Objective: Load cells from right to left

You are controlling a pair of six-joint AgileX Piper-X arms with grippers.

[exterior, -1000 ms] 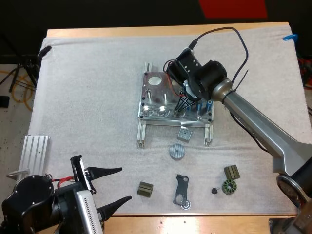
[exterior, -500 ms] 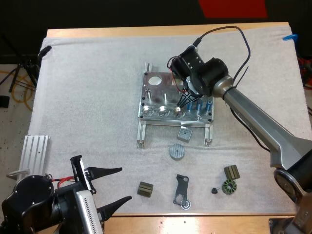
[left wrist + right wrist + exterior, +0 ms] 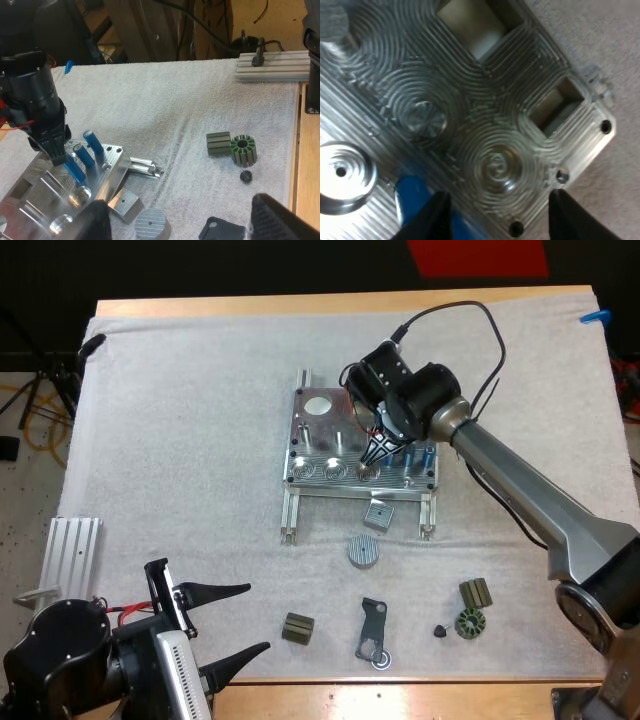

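One shift: right claw (image 3: pixel 372 464) back down over fixture (image 3: pixel 306 436).

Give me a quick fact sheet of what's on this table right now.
Right gripper: open, tips down over the metal fixture
Left gripper: open, near the mat's near left corner, holding nothing
Blue cells: at the fixture's right end, beside the right gripper
Loose on the mat: grey disc, dark bracket, green ring

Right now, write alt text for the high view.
My right gripper hangs over the metal fixture mid-mat, beside blue cylinders. Small dark parts lie in front; my left gripper sits open at the near-left corner.
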